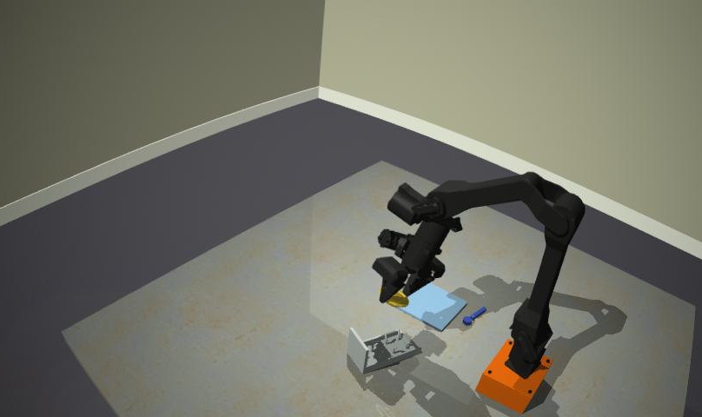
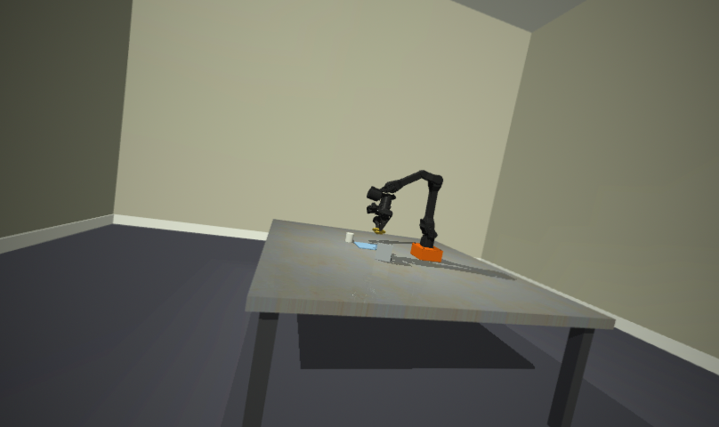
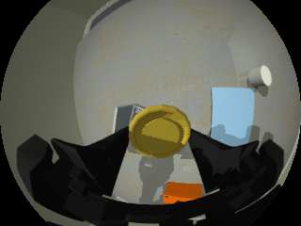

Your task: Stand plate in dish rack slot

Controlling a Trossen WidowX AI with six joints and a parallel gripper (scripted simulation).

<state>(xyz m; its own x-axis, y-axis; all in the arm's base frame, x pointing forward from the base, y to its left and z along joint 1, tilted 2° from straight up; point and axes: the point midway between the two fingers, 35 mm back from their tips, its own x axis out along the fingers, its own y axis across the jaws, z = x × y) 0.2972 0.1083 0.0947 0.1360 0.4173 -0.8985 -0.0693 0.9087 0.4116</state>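
Observation:
The yellow plate [image 1: 399,298] [image 2: 378,230] [image 3: 161,132] is held in the air across its width, its face toward the wrist camera. My gripper [image 1: 394,295] [image 2: 379,229] [image 3: 159,131] is shut on it, one finger at each side of the rim. The grey dish rack [image 1: 358,350] [image 2: 383,253] [image 3: 123,120] stands on the table, lower than the plate and nearer to the top view. It has a tall end panel and several short rails. In the wrist view the plate and left finger hide part of the rack. Its slots are empty in the top view.
A light blue mat [image 1: 434,306] [image 2: 365,245] [image 3: 232,113] lies beside the rack. A blue utensil [image 1: 474,315] lies next to the mat. A white cup [image 2: 349,237] [image 3: 261,76] stands past the mat. The orange arm base [image 1: 514,380] [image 2: 426,253] [image 3: 182,190] is to the right in the top and exterior views.

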